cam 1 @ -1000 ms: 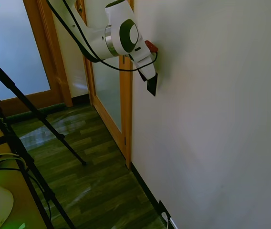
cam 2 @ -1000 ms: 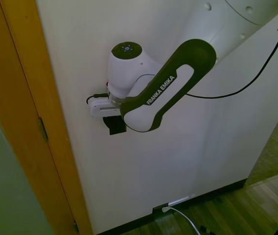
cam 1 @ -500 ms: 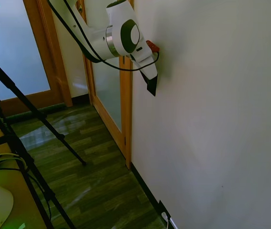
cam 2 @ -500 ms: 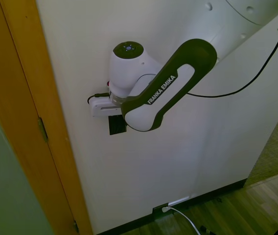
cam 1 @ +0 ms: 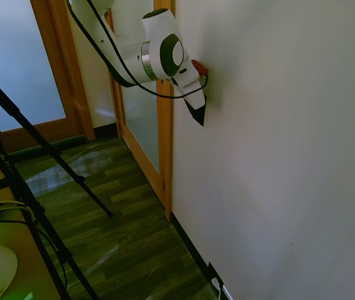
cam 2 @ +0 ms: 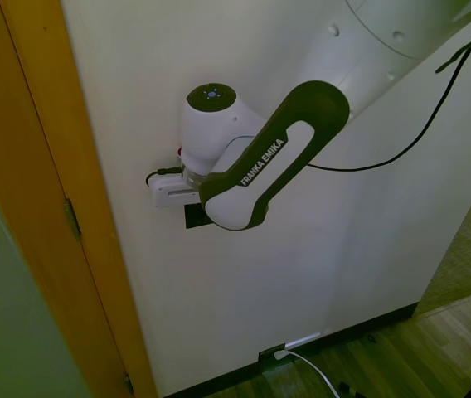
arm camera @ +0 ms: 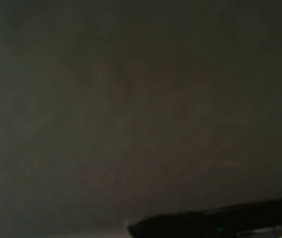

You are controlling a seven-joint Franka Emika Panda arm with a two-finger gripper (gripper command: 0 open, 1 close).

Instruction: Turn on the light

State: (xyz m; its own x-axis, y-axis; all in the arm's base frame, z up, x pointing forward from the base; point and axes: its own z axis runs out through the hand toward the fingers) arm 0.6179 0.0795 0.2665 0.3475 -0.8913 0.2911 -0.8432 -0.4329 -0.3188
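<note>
Since a second ago, the arm [cam 2: 260, 170] has been shifted slightly: in the first exterior view its wrist is being shown a little lower and nearer the wall [cam 1: 277, 137], and in the second exterior view it is being shown a little further left and lower, so that more of the switch [cam 2: 194, 217] is being covered than half a second ago. The gripper [cam 1: 197, 111] is being held against the wall at the switch, just beside the door frame [cam 1: 164, 125]. In the first exterior view the switch is being partly hidden behind the tip of the gripper, and part of its black plate can be picked out. In the second exterior view only a small black part of the plate is being seen, below the white hand and to the left of the forearm. Whether the fingers are apart or together cannot be told, as they are being hidden by the hand and the wrist. The wrist view is being filled by a dark, blurred wall surface. A socket [cam 2: 270, 355] with a white plug is being seen low on the wall, well below the switch.
</note>
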